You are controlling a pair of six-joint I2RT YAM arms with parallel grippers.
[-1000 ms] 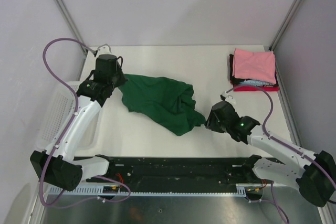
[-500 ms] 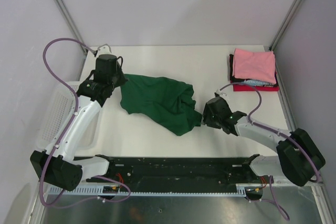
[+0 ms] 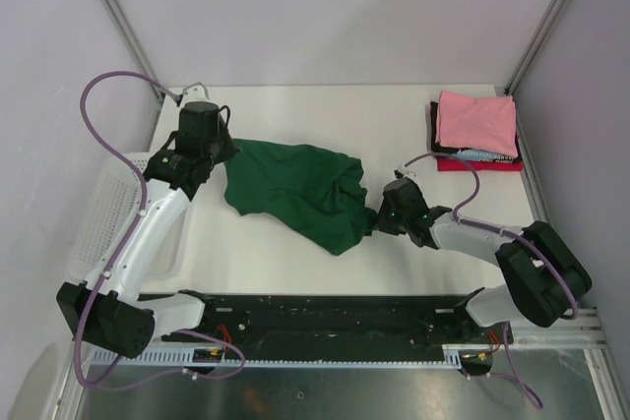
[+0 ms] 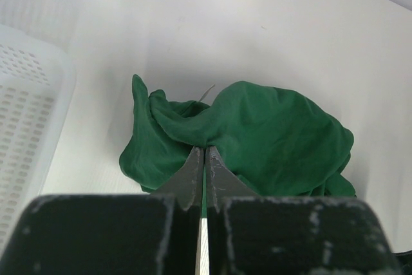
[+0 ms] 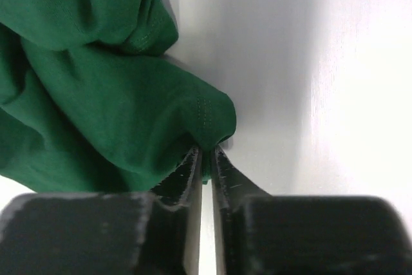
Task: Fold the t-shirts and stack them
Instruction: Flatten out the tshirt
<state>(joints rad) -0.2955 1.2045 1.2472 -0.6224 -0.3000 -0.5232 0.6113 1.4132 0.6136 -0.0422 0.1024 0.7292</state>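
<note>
White table [image 3: 295,115] — left jaws and right jaws each nipped tight on the green t-shirt [image 3: 295,189]

Left arm stretches far forward; right arm lies low, angled inward toward the middle. Left claw [image 4: 204,154] and right claw [image 5: 206,154] each pinch tight on the green t-shirt [image 3: 295,189].

White table [image 3: 394,125], green t-shirt [image 3: 295,189], folded stack [image 3: 475,125]
</note>
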